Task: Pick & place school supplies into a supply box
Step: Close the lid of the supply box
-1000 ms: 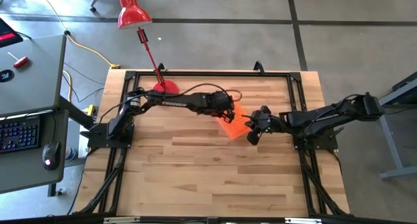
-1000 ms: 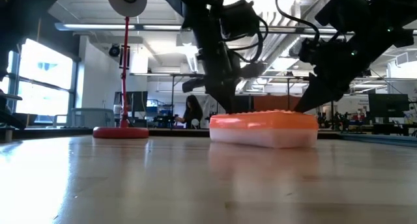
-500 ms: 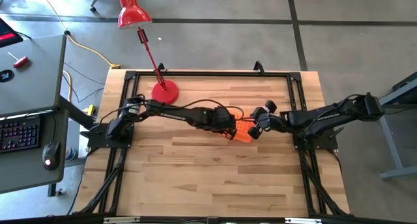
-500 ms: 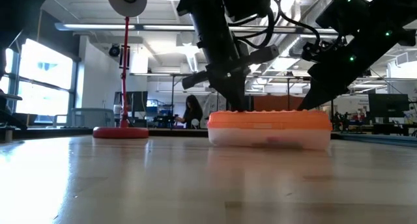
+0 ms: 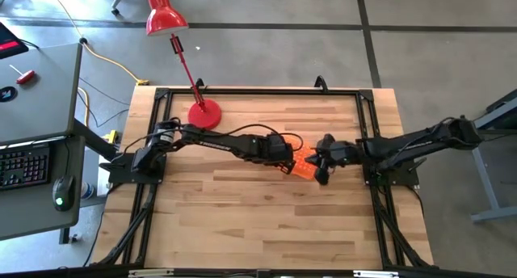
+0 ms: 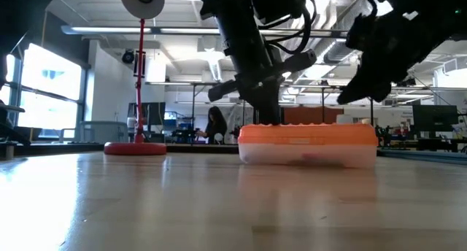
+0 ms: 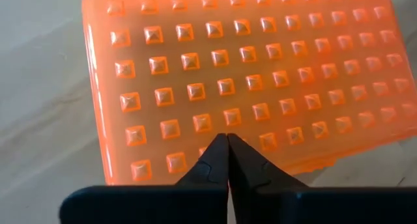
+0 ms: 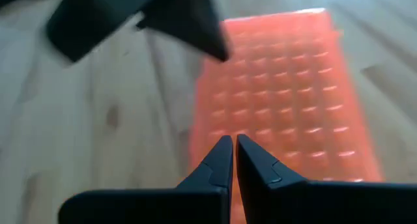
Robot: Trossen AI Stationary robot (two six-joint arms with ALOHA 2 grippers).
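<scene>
My left hand (image 7: 227, 140) has its fingers pressed together, empty, tip down over one long edge of the supply box (image 7: 247, 81); my right hand (image 8: 233, 142) is likewise closed on nothing, poised over one end of the same orange lid; I judge the chief risk to be the box skating across the surface (image 5: 242, 221), since a closed tip bearing down near an edge of a light plastic case could tip that end and kick the other up; the studded lid may also let a fingertip slip off sideways, and with both hands crowding one small box from opposite sides, my two wrists could knock each other; pressing unevenly might leave the lid half latched, or spring it and spill whatever is inside, though I cannot see the contents clearly through the pale lower half from the low view; the box lies flat near the middle of the surface, directly beneath and between both hands, with my left at its long edge toward the red lamp base (image 5: 203, 115) and my right at the far end; the lamp stands well apart behind my left arm.
</scene>
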